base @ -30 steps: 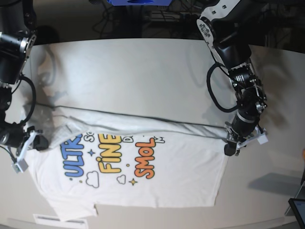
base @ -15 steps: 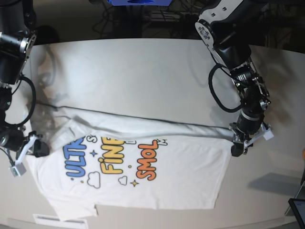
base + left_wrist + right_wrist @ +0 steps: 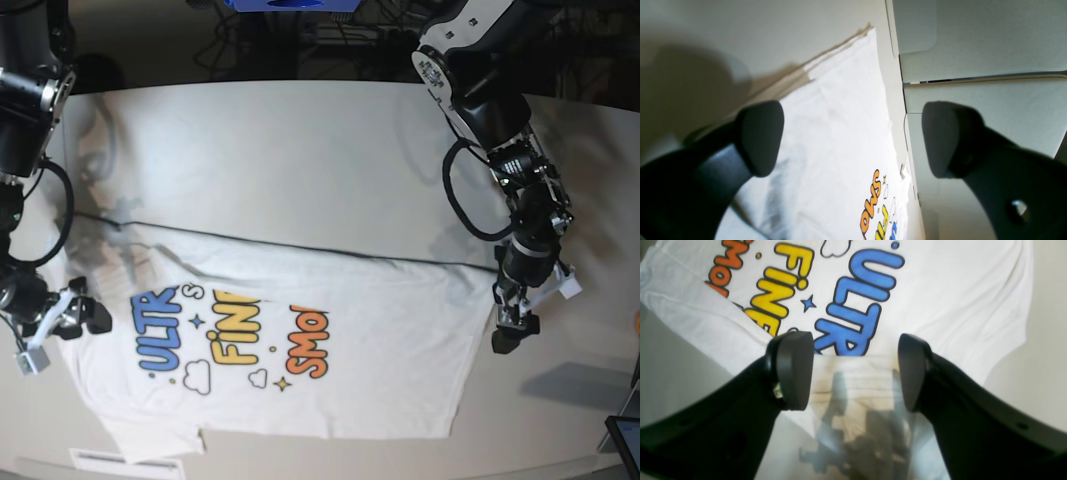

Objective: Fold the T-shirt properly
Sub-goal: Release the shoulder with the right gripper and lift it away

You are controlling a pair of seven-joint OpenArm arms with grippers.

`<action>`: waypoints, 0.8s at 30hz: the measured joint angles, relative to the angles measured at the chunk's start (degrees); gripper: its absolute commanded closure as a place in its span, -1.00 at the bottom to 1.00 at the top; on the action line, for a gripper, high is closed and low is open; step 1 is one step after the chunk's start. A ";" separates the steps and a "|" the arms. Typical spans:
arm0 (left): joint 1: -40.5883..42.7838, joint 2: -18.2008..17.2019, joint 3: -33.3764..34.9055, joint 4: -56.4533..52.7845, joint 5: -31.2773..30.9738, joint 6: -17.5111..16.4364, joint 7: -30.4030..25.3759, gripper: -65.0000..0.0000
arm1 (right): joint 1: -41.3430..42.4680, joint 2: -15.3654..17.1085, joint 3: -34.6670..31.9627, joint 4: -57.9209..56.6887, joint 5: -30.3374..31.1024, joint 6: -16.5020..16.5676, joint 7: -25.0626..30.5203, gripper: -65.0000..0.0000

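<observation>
The white T-shirt [image 3: 330, 375] lies spread on the table with its print up. A folded-over far part covers the ends of the yellow and orange words. My left gripper [image 3: 510, 328] hovers at the shirt's right edge, and in the left wrist view the left gripper [image 3: 853, 140] is wide open over plain white cloth [image 3: 836, 133]. My right gripper [image 3: 68, 318] sits at the shirt's left edge. From the right wrist camera, the right gripper [image 3: 853, 371] is open above the blue "ULTRA" [image 3: 857, 300], with a blurred translucent patch between its fingers.
A dark line [image 3: 300, 247] crosses the table along the shirt's far edge. A screen corner [image 3: 625, 435] shows at the bottom right and a white label [image 3: 125, 462] at the near edge. Table panel seams [image 3: 903, 83] run beside the shirt.
Both grippers opened and let go of the shirt's folded edge. The fold dropped flat, covering more of the print. Both arms shifted toward the near edge.
</observation>
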State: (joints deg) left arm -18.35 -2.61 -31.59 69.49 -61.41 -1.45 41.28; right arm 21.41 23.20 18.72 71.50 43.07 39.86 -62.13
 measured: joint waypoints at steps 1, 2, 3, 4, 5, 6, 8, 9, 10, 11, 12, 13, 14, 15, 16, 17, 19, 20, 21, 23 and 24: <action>0.48 -0.44 0.26 1.81 0.24 0.02 0.20 -0.96 | -0.72 0.28 0.00 0.33 0.07 0.02 0.13 -0.15; 1.22 -0.83 0.96 3.91 -0.07 0.02 0.17 -0.95 | -1.75 0.66 0.00 1.29 -0.04 -0.02 0.02 -0.15; 2.38 -1.46 2.54 6.43 -0.04 -0.15 0.31 -0.95 | -3.06 0.85 0.00 3.10 -0.33 -0.02 -0.57 -0.14; 3.41 -1.90 4.20 8.46 -0.04 -0.24 0.81 -0.95 | -4.39 1.22 -0.07 5.18 -0.52 -0.13 -0.57 -0.14; 4.66 -2.45 6.10 10.54 0.28 -0.48 1.03 -0.94 | -5.79 1.42 -0.09 7.74 -0.61 -0.11 -0.68 -0.14; 5.99 -2.84 8.15 12.02 -0.11 -0.48 1.33 -0.93 | -7.13 1.57 -0.13 10.58 -0.85 -0.31 -0.68 -0.14; 8.81 -3.26 11.06 14.32 -0.17 -0.52 1.81 -0.76 | -9.84 1.55 -0.22 16.87 -0.70 -0.26 -0.22 -0.14; 10.23 -3.93 12.04 15.04 0.50 -0.57 2.40 -0.60 | -11.41 1.53 -0.31 19.85 -0.09 0.22 -0.07 -0.14; 11.47 -4.90 12.79 15.87 2.73 -0.48 1.99 -0.40 | -12.81 1.53 -0.37 22.36 -0.35 0.37 0.17 -0.14; 12.41 -5.88 13.38 16.94 5.88 -0.35 0.92 -0.17 | -13.97 1.51 -0.39 24.50 -2.93 0.17 -0.11 -0.09; 13.16 -6.62 13.90 18.18 9.42 -0.09 -0.83 0.09 | -14.88 1.25 -0.39 26.51 -6.91 0.13 -0.42 0.00; 13.64 -7.13 14.45 19.74 13.22 -0.02 -2.12 0.35 | -15.80 1.03 -0.39 28.44 -10.36 0.00 -0.50 0.13; 13.86 -7.15 14.97 21.09 15.82 -0.09 -2.36 0.56 | -16.35 0.39 -0.37 30.03 -13.29 0.20 -0.28 0.28; 14.12 -7.02 15.56 22.60 19.32 -0.46 -2.75 0.76 | -16.98 -0.74 -0.26 31.76 -17.59 0.17 -0.42 0.46; 14.45 -6.49 15.96 23.85 21.77 -0.72 -3.39 0.83 | -17.40 -2.29 -0.24 32.85 -21.22 0.17 -0.37 0.66; 14.88 -5.90 16.20 24.98 25.33 -1.46 -3.34 0.83 | -18.10 -3.61 -0.26 33.77 -25.09 0.20 0.13 0.82; 16.33 -5.53 16.28 27.39 29.38 -1.53 -3.56 0.84 | -19.39 -6.32 -0.26 34.40 -32.70 0.24 0.39 0.96; 16.87 -5.66 16.20 28.44 31.28 -1.42 -3.89 0.84 | -19.76 -7.43 -0.28 34.38 -36.87 0.22 0.11 0.95; 16.94 -5.66 15.78 28.89 32.41 -0.66 -4.57 0.84 | -20.06 -8.61 -0.26 34.25 -40.63 0.22 -0.35 0.96; 16.57 -5.68 15.65 29.31 34.36 -0.50 -5.22 0.84 | -20.74 -9.49 -2.51 34.21 -47.23 0.20 0.42 1.00; 16.33 -5.64 15.93 29.29 34.84 -0.72 -5.22 0.84 | -21.24 -9.64 -4.48 34.25 -50.21 0.20 2.05 1.00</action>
State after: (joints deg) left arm -2.02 -8.25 -15.66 98.78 -26.57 -2.17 36.05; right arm 0.16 13.56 14.24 105.75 -7.14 40.05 -60.07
